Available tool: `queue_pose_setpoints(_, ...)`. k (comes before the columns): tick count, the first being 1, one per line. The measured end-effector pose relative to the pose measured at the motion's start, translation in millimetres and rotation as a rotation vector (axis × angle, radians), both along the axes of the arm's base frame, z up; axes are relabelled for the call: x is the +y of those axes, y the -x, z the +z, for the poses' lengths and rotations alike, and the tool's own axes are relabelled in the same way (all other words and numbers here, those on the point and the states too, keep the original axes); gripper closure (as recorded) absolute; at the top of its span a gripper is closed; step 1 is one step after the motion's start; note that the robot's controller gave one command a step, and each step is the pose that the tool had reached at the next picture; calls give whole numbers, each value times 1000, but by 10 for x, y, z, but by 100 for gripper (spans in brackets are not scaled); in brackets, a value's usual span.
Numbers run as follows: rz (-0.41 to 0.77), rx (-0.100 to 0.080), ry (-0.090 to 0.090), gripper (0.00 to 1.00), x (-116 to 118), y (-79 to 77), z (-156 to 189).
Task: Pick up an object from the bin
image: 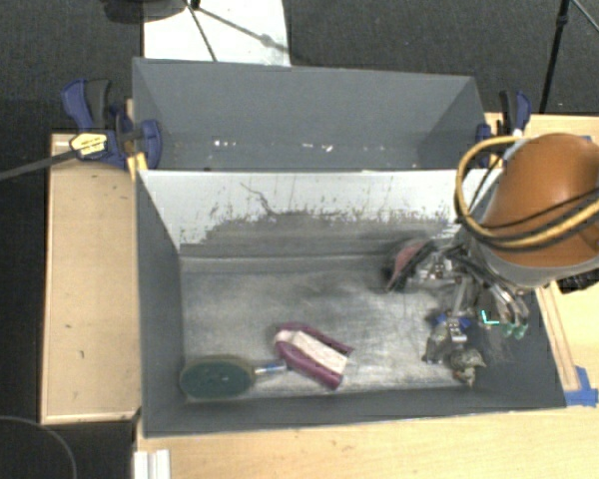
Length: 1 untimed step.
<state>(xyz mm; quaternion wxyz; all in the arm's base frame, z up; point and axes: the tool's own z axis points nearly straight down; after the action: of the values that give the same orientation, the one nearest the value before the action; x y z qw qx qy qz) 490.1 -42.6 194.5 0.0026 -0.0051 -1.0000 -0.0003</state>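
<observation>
Can't tell tool (457, 355) spread or pressed together; risks grabbing bare bin floor (379, 317), missing nearby pink thing (409, 259)

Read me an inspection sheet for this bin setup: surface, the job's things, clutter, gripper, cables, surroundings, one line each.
Surface: grey metal bin, its floor scuffed and scratched.
Job's things: dark green round disc with a short blue handle at the front left; purple and white oblong packet close beside it on the right; pink and dark small object near the back wall, right of centre.
Clutter: nothing seen.
Gripper: gripper low in the bin's right end, apart from disc and packet; whether it holds anything cannot be told.
Cables: yellow and black cables looped round the orange wrist cover.
Surroundings: dark floor around the bin.
</observation>
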Motion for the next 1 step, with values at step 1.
queue_pose_setpoints(1, 96, -14, 2, 0, -723, -357, -1223)
